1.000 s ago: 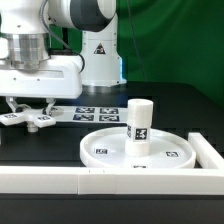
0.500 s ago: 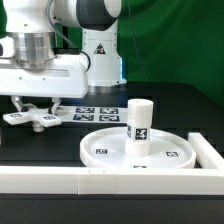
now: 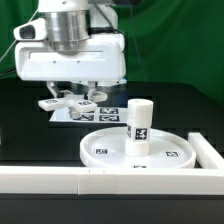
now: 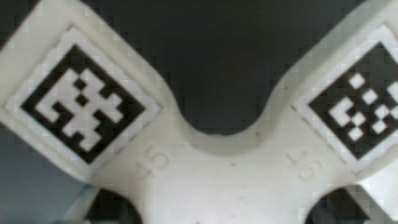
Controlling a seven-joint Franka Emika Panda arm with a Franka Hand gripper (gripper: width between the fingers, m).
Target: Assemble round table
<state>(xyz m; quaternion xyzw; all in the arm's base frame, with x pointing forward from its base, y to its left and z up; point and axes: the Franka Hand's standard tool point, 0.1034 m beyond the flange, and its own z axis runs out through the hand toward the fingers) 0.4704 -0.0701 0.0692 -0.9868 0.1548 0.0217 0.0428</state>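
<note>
The large rimmed round disc [image 3: 165, 148] lies at the front in the exterior view, with the short thick post [image 3: 139, 120] standing upright on it. My gripper [image 3: 76, 94] is shut on the flat cross-shaped piece [image 3: 66, 104] and holds it above the table, to the exterior view's left of the disc and further back. In the wrist view the cross-shaped piece [image 4: 214, 160] fills the picture, two tagged arms spreading away from my gripper [image 4: 217, 205]. The dark fingers [image 4: 111, 205] show at its two sides.
The marker board [image 3: 108, 114] lies on the black table under and beside the held piece, partly hidden by it. The long white border wall [image 3: 60, 182] runs along the front and up the exterior view's right [image 3: 210, 150].
My gripper has moved toward the exterior view's right and upward, carrying the cross-shaped piece off the table to above the marker board. Disc and post have not moved.
</note>
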